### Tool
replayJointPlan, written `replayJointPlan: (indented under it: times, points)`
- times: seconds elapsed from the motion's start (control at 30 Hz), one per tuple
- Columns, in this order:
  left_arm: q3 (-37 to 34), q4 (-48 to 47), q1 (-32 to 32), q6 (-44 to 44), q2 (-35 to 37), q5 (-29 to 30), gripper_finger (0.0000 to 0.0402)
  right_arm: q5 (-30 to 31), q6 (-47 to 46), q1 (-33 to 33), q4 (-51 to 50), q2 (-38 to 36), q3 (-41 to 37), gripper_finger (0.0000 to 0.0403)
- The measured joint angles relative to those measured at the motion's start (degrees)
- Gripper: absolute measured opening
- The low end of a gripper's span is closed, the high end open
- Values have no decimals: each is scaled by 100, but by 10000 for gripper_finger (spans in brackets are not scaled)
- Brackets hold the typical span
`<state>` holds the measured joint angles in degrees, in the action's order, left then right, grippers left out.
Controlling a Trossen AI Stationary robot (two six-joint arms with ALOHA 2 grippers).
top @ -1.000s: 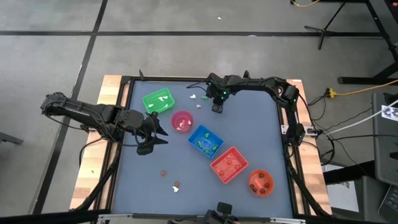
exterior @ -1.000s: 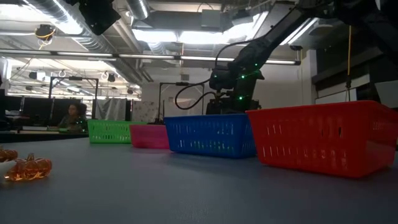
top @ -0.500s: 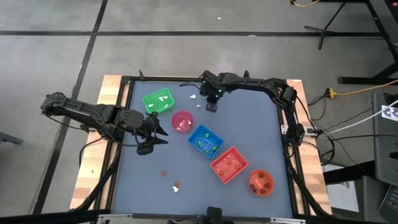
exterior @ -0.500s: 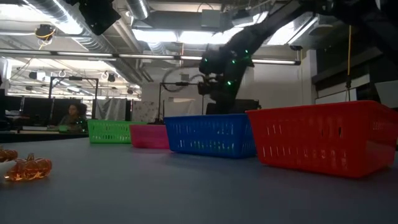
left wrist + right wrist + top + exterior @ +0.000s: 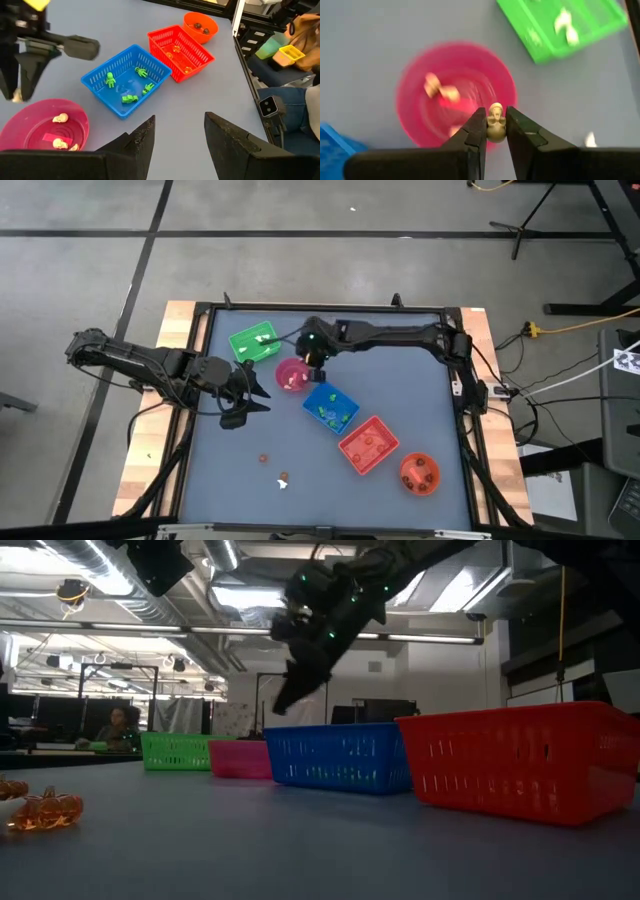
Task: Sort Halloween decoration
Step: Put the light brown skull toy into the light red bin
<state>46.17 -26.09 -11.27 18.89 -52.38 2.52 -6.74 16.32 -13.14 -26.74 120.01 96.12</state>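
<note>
Now the right gripper (image 5: 496, 131), come from beyond the blue plastic tray (image 5: 254, 342), hangs above the round pink bowl (image 5: 292, 375), jaws pinching a tiny cream skull trinket (image 5: 495, 121); release looks imminent. Left gripper (image 5: 179, 135) waits beside the bowl, jaws spread.

Lab/workshop: exposed ceiling ducts (image 5: 100, 585), concrete floor (image 5: 90, 270) w/ cables (image 5: 575, 328), person at desk (image 5: 118, 726) behind.
</note>
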Motion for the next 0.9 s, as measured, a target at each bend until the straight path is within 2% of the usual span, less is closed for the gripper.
replayJointPlan:
  times: [0.33, 0.8, 0.9]
  points:
    - [0, 0, -1, -2, 0, -2, 155, -3, 2, 390, 1162, 134, 7, 60]
    - [0, -4, 0, 0, 0, -2, 155, 56, 2, 414, 1190, 153, 4, 61]
    - [0, -4, 0, 0, 0, -2, 155, 55, 2, 414, 1211, 153, 4, 74]
